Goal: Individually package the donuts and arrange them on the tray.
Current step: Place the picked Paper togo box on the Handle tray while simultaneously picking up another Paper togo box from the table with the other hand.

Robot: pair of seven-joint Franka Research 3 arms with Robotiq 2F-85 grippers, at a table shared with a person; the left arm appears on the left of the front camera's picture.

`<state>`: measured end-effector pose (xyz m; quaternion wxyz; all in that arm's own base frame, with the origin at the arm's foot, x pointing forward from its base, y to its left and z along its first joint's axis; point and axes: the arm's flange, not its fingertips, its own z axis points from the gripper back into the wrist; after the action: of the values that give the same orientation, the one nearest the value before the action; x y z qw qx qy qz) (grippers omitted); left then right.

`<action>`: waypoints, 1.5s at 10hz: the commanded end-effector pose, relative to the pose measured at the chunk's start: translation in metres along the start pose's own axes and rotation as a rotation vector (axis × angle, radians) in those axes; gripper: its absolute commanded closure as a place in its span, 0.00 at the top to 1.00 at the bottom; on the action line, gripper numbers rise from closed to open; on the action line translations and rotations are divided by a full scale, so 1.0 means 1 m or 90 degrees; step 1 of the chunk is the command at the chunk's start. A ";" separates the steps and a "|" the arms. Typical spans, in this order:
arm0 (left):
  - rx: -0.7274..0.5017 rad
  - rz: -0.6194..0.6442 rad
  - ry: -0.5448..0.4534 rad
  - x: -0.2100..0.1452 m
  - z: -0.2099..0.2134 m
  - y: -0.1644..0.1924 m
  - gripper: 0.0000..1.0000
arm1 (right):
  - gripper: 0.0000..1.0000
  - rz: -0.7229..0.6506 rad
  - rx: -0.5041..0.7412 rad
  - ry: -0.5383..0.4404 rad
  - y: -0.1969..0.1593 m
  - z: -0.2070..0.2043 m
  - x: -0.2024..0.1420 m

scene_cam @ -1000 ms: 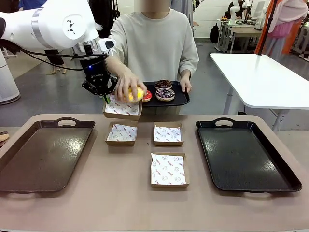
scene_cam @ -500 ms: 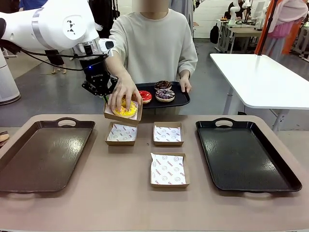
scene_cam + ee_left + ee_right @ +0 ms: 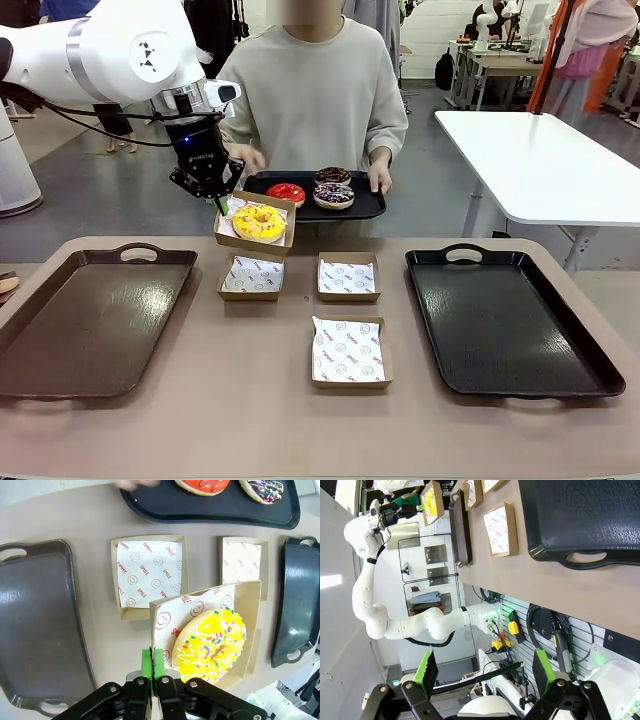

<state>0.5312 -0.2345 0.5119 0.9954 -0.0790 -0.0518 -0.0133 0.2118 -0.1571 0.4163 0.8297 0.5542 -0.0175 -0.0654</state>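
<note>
Yellow donut [image 3: 259,221] lies flat on the paper liner of a box [image 3: 252,243]. The left gripper [image 3: 218,203] holds the box up off the table by one side, fingers pressed together on cardboard and liner. The donut sits just beyond the pinch, toward the box's opposite side. The load therefore hangs to one side of the grip, and a quick swing would likely tip it. Three empty boxes [image 3: 252,276] lie below the box and nearer the robot, two side by side and the third nearer again. The left tray [image 3: 90,320] lies below and to the left of the box, the right tray [image 3: 510,320] well to its right, and each runs its long axis from robot to person. The left tray is judged the nearer, with nothing between it and the box, while a path to the right tray passes over the empty boxes. Just behind the box the person holds a small tray [image 3: 368,208] bearing the red donut [image 3: 286,193], brown donut [image 3: 333,176] and purple donut [image 3: 334,195], none yet boxed, and one hand [image 3: 246,157] is near the gripper. The right gripper [image 3: 484,669], well to the right of the box, has its fingers spread and holds nothing.
</note>
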 end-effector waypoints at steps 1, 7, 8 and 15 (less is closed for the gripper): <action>0.000 0.001 0.001 -0.007 0.001 0.003 0.00 | 1.00 0.001 0.002 0.000 -0.001 0.001 -0.001; -0.018 -0.046 0.031 -0.004 -0.001 0.007 0.01 | 1.00 0.001 0.002 0.000 -0.001 0.001 -0.001; -0.020 -0.044 0.032 -0.007 -0.002 0.006 0.01 | 1.00 0.001 0.002 0.000 -0.001 0.001 -0.001; -0.005 -0.038 0.023 -0.002 -0.004 0.002 0.01 | 1.00 0.001 0.002 0.000 -0.001 0.001 -0.001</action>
<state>0.5295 -0.2324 0.5070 0.9952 -0.0798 -0.0330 -0.0452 0.2118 -0.1571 0.4163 0.8297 0.5541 -0.0175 -0.0654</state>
